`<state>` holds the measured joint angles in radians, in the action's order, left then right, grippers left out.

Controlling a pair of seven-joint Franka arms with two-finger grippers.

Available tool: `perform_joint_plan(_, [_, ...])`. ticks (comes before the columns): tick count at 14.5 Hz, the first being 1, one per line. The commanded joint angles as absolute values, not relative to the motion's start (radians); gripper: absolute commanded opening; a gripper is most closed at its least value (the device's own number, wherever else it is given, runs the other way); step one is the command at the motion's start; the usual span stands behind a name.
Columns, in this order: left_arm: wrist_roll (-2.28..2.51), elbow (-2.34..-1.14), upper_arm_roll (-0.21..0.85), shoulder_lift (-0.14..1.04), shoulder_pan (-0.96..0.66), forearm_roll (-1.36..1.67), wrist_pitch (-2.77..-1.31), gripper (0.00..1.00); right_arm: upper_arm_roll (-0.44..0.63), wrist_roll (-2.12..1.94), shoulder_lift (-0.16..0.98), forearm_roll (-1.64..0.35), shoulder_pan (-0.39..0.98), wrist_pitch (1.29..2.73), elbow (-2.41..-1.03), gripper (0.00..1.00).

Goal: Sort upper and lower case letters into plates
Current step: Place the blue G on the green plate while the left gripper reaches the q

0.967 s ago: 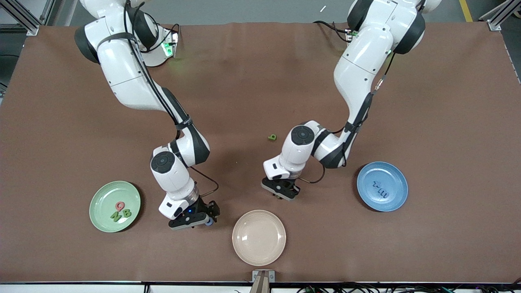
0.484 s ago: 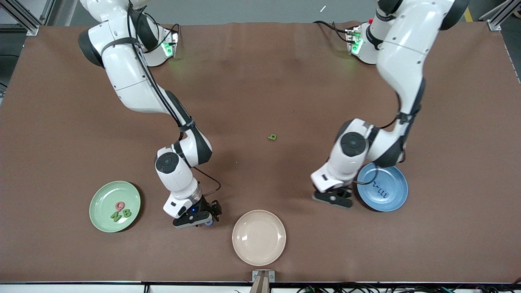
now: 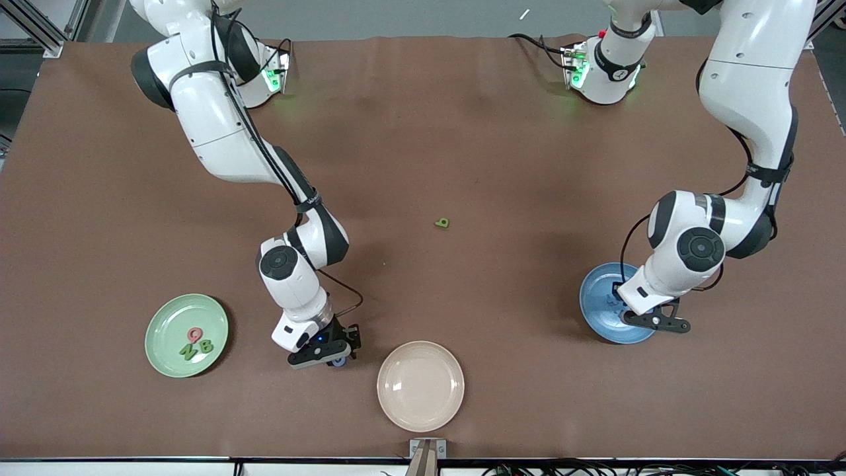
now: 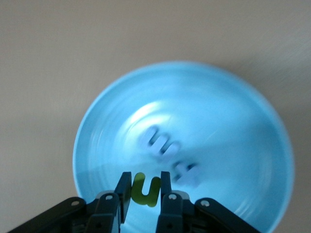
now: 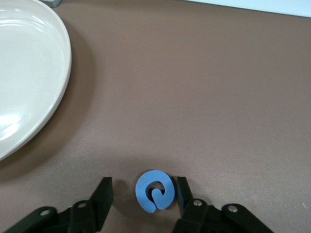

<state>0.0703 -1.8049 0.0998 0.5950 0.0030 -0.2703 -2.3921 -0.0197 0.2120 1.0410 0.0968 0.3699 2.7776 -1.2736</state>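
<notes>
Brown tabletop throughout. Over the blue plate [image 3: 605, 311], the left gripper [image 4: 145, 194] pinches the green u [image 4: 145, 189]; dropped high, it could bounce out. Between the cream plate [image 5: 24, 73] and the green plate [image 3: 186, 335], the right gripper [image 5: 142, 194] straddles the blue G [image 5: 155, 190], fingers apart; closing off-centre could flick it away.

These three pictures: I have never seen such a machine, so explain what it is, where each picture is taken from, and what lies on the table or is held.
Two white robot arms stand at a brown table. The wide picture looks down from a high camera facing them; the other two come from cameras on the arms' wrists.

The left gripper is over the blue plate, shut on a green u; two blue letters lie in that plate.

The right gripper is down at the table, its fingers open around a blue G, beside an unused cream plate.

The pale green plate holds three letters. One green letter lies loose mid-table.
</notes>
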Motion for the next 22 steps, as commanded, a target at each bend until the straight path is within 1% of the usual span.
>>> perform_joint_plan(1, [0.046,-1.828,0.113,0.586,0.037,-0.290,-2.375,0.85,-0.012,0.221,1.048,0.107,0.373,2.787,-1.272,0.38])
perform_joint_plan(2, [0.004,-1.829,0.114,0.575,0.040,-0.290,-2.370,1.00,-0.012,0.221,1.046,0.107,0.373,2.787,-1.273,0.27])
perform_joint_plan(3, [-0.030,-1.813,0.117,0.562,0.032,-0.290,-2.334,1.00,-0.014,0.221,1.046,0.106,0.370,2.787,-1.273,0.18])
perform_joint_plan(4, [-0.040,-1.774,0.133,0.557,0.028,-0.281,-2.262,1.00,-0.014,0.222,1.045,0.104,0.368,2.787,-1.273,0.10])
perform_joint_plan(5, [-0.032,-1.723,0.174,0.557,0.026,-0.272,-2.156,1.00,-0.015,0.230,1.039,0.098,0.367,2.781,-1.272,0.05])
perform_joint_plan(6, [0.006,-1.682,0.222,0.558,0.028,-0.252,-2.069,1.00,-0.017,0.229,1.022,0.089,0.356,2.755,-1.267,0.03])
perform_joint_plan(7, [0.073,-1.675,0.260,0.555,0.028,-0.218,-2.037,1.00,-0.017,0.227,1.000,0.080,0.333,2.702,-1.266,0.02])
perform_joint_plan(8, [0.163,-1.677,0.306,0.554,0.028,-0.198,-2.031,1.00,-0.032,0.221,0.988,0.078,0.296,2.607,-1.258,0.01])
perform_joint_plan(10, [0.381,-1.681,0.397,0.561,0.023,-0.193,-2.029,1.00,-0.076,0.190,0.959,0.080,0.229,2.411,-1.192,0.00])
perform_joint_plan(11, [0.497,-1.681,0.444,0.571,0.020,-0.196,-2.037,1.00,-0.086,0.143,0.941,0.078,0.192,2.340,-1.187,0.00])
perform_joint_plan(12, [0.579,-1.680,0.481,0.581,0.006,-0.196,-2.043,1.00,-0.089,0.093,0.925,0.075,0.164,2.301,-1.189,0.00])
perform_joint_plan(13, [0.654,-1.681,0.500,0.590,-0.021,-0.196,-2.060,1.00,-0.090,0.036,0.902,0.074,0.126,2.272,-1.196,0.01])
perform_joint_plan(16, [0.942,-1.680,0.503,0.597,-0.152,-0.193,-2.088,1.00,-0.092,-0.144,0.877,0.074,0.023,2.143,-1.200,0.03])
perform_joint_plan(17, [1.079,-1.678,0.503,0.626,-0.188,-0.193,-2.126,1.00,-0.092,-0.187,0.874,0.072,0.000,2.126,-1.201,0.03])
perform_joint_plan(19, [1.313,-1.698,0.500,0.655,-0.265,-0.207,-2.199,1.00,-0.092,-0.270,0.871,0.068,-0.052,2.096,-1.210,0.05])
perform_joint_plan(20, [1.407,-1.725,0.496,0.655,-0.300,-0.209,-2.226,1.00,-0.092,-0.297,0.871,0.066,-0.069,2.082,-1.232,0.11])
perform_joint_plan(22, [1.535,-1.788,0.494,0.646,-0.310,-0.212,-2.272,1.00,-0.089,-0.302,0.873,0.067,-0.080,2.080,-1.253,0.58])
